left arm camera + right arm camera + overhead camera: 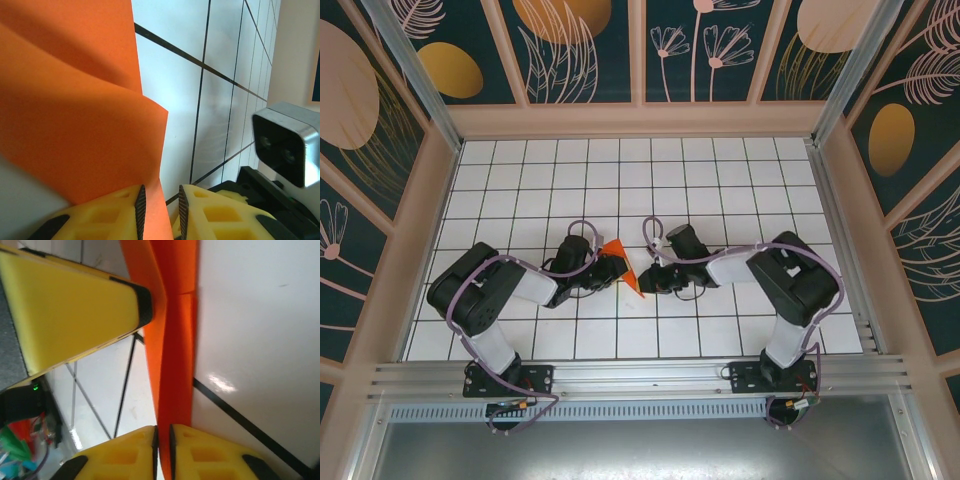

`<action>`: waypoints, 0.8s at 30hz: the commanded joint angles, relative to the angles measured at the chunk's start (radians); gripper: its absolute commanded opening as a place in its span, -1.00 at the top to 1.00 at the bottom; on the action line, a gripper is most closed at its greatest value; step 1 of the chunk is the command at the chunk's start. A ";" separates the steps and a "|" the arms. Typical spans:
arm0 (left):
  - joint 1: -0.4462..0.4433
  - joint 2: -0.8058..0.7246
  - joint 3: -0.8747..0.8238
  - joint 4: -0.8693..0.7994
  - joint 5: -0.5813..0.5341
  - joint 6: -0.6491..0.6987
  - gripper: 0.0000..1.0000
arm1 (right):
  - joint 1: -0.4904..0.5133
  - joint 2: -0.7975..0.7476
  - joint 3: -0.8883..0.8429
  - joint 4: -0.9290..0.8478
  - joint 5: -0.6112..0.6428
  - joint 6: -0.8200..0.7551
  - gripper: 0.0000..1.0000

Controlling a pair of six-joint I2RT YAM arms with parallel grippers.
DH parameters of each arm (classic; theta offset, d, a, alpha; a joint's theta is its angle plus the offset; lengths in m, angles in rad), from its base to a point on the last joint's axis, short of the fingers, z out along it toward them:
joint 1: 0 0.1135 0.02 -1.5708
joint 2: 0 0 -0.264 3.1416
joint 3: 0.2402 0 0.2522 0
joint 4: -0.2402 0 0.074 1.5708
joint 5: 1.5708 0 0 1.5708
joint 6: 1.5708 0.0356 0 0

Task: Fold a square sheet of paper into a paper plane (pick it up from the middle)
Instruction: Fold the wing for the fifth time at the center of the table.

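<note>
The orange paper (620, 258) is in the middle of the white tiled table (620, 180), between the two arms, and it is already partly folded. From above it looks like a narrow triangle that stands tilted, with its point toward the near edge. The left gripper (604, 264) is at the left side of the paper and the right gripper (645, 282) is at its lower tip, so the two grippers are very near to each other. In the left wrist view the paper rises from between the yellow fingers (110, 217) in two folded layers. The left gripper (161, 192) has its jaws only a little apart; the paper lies against one pad and a thin slit stays free beside the other, so I cannot tell if it really clamps the paper. Behind it the camera of the right arm (287, 145) is seen. In the right wrist view the right gripper (163, 432) has its jaws almost together and the folded edge (175, 365) is in the gap, but it does not pinch the paper yet. One finger of the left gripper (70, 315) touches the same fold higher up.
</note>
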 commanded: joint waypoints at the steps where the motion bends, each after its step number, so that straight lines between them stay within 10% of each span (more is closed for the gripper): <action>1: -0.007 0.055 0.008 -0.134 -0.111 0.031 0.43 | 0.032 -0.106 0.027 -0.095 0.185 0.004 0.56; 24: -0.007 0.053 0.024 -0.170 -0.125 0.028 0.54 | 0.110 0.045 0.139 -0.121 0.205 -0.030 0.97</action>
